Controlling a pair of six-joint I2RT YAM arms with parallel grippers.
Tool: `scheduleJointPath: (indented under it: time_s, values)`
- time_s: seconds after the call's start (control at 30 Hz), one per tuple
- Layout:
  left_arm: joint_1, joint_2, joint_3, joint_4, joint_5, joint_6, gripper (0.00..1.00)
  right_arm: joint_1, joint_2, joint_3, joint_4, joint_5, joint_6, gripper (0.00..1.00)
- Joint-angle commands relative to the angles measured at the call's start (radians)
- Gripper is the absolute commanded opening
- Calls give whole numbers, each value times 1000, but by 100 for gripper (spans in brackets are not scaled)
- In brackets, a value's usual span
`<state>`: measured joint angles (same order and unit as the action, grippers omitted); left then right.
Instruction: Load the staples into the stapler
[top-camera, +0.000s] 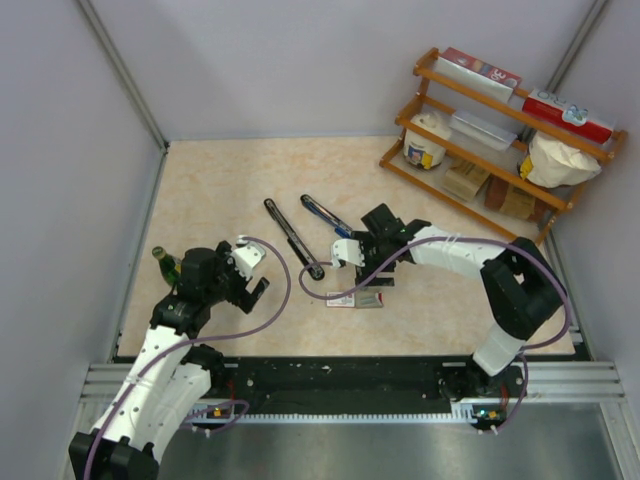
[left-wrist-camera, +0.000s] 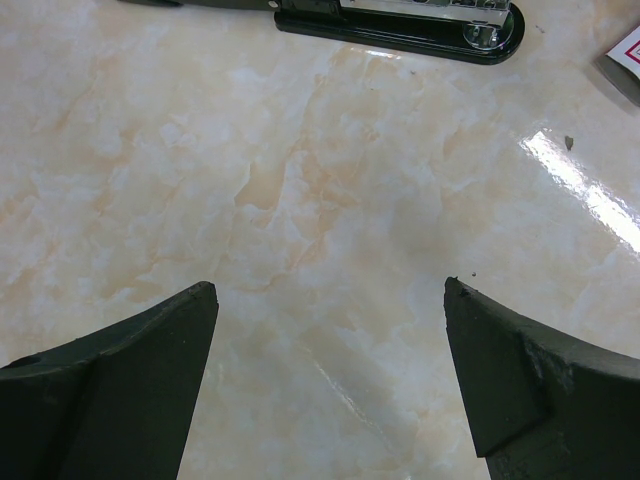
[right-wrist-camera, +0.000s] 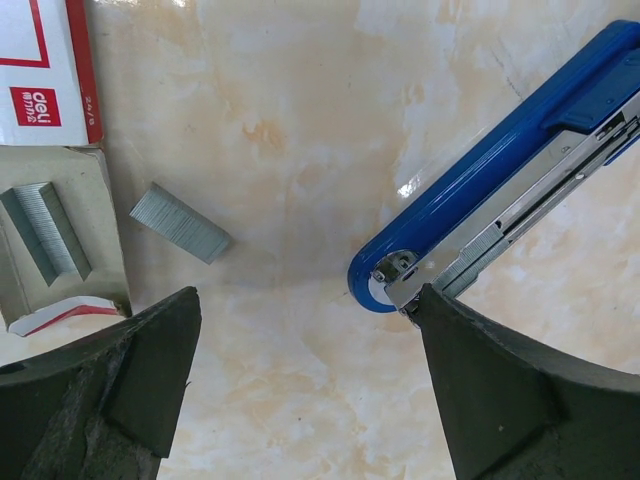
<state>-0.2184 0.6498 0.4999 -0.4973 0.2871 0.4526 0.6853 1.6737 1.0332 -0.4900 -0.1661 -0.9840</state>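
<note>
Beige marbled tabletop; the right gripper gapes wide and empty, with the short grey metal staple strip at centre left and the open blue stapler at right. It should centre over the strip and pinch its long sides gently. The left gripper is wide too.

LAB TEST CELL: A robotics laboratory workstation is shown. A marble-patterned table is boxed in by plain grey panels. Two white robot arms, the left arm and the right arm, are bolted to an aluminium rail at its near edge. Purple cables are looped over the work surface. Pantry goods are stacked on a wooden rack in the far corner. A blue stapler and a staple box are laid out on the tabletop.
</note>
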Motion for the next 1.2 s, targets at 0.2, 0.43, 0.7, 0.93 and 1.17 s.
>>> scheduleJointPath:
  time_s: [0.2,0.43,0.7,0.93,1.17]
  values:
    - [5,-15,-1,40,1,5,99,20,-54,-24,7,-40,-7,89]
    - [5,-15,-1,39,1,6,99,23,-104,-59,70,-67,-8,90]
    - [5,-16,-1,39,4,5,99,43,-109,-104,114,-72,-48,91]
    - [7,-16,-1,37,6,8,99,76,-114,-136,183,-3,-73,91]
    - [7,-18,-1,37,7,8,99,77,-94,-139,300,131,-27,92]
